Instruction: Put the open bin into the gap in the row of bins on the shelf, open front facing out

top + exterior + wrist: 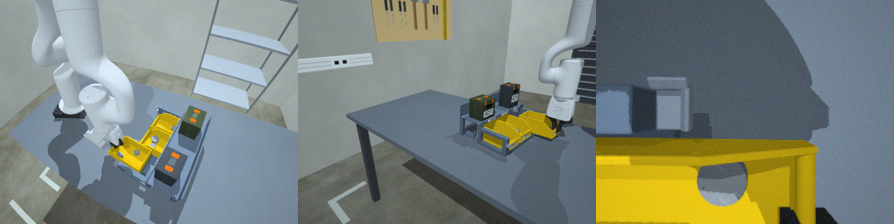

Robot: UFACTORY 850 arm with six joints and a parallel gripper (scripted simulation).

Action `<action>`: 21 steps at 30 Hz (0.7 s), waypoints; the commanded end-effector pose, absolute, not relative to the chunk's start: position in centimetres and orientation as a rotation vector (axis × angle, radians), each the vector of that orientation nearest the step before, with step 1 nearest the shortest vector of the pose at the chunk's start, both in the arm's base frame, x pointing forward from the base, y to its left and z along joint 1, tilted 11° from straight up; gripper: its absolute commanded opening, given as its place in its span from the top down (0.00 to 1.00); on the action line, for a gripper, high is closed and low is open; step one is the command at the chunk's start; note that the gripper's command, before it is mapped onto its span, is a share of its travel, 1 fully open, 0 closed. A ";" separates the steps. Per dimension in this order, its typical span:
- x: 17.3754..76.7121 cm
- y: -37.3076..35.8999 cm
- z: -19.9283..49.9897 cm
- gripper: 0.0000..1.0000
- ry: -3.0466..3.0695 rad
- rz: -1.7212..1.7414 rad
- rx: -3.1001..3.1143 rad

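My gripper (117, 144) (557, 127) (807, 216) is shut on the front end of the open yellow bin (132, 158) (537, 123) (696, 148). The bin's back end reaches over the front of the shelf (133, 175) (480, 135) at the gap, beside the row; most of the bin is still out in front of the board (188, 149). A round grey part (137, 152) (722, 186) and a smaller grey part (120, 155) are in it. Any slight tilt, and contact with the lip, cannot be told. Two yellow bins (156, 141) (498, 130) stand in the row, grey parts inside.
On the board stand a dark grey case (171, 168) (510, 95) and a green case (192, 122) (482, 107). The board runs low over the back of the row. The shelf's side rail is close beside the held bin. A tall rack (233, 68) stands beyond the table.
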State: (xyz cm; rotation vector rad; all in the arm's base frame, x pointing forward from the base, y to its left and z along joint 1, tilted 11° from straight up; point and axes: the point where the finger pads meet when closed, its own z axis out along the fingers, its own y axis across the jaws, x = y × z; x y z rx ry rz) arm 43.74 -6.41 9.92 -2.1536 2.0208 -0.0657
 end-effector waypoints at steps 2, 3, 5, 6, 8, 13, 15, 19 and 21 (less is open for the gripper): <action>43.9 -6.4 10.0 1.00 2.022 -0.066 -2.154; 43.9 -6.4 10.0 1.00 2.022 -0.066 -2.154; 43.9 -6.4 10.0 1.00 2.022 -0.066 -2.154; 43.9 -6.4 10.0 1.00 2.022 -0.066 -2.154; 44.2 -6.4 10.1 1.00 2.021 -0.066 -2.154; 44.8 -6.4 10.2 1.00 2.022 -0.066 -2.154; 44.8 -6.4 10.2 1.00 2.022 -0.066 -2.154; 44.8 -6.4 10.2 1.00 2.022 -0.066 -2.154; 44.8 -6.4 10.2 1.00 2.022 -0.066 -2.154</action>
